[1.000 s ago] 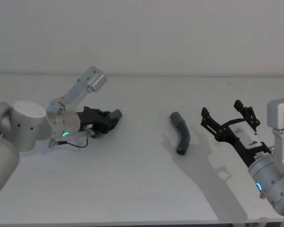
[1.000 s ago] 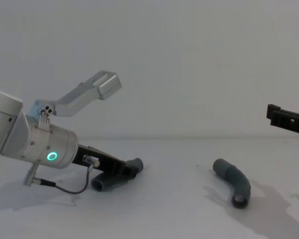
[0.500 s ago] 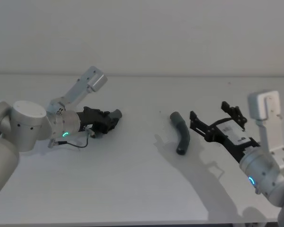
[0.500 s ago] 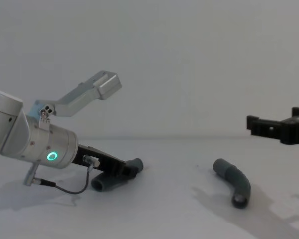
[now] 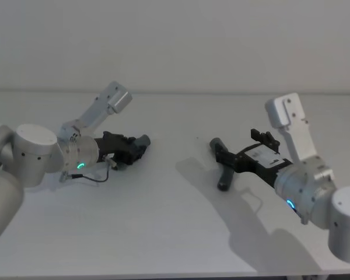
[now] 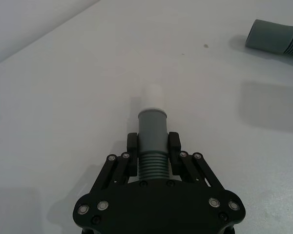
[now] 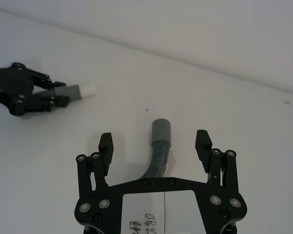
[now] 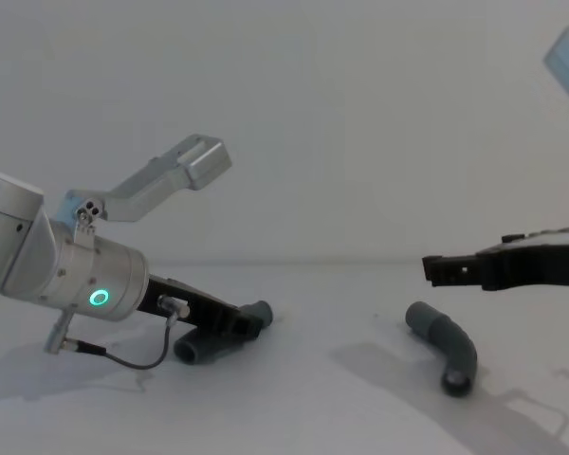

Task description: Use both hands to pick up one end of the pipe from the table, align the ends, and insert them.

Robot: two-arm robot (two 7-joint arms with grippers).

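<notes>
Your left tool (image 6: 153, 141) was clamped on 1 pipe piece (image 6: 152, 122), low at the desk (image 5: 163, 221). Your right tool (image 7: 155, 143), fingers (image 7: 106, 145) apart, straddled the other piece (image 7: 161, 130), which lay ungripped. Left to do, I judge: that grasp, aligning, inserting.

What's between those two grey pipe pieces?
Bare table with one tiny dark speck, the head view shows, between the held piece and the loose piece.
</notes>
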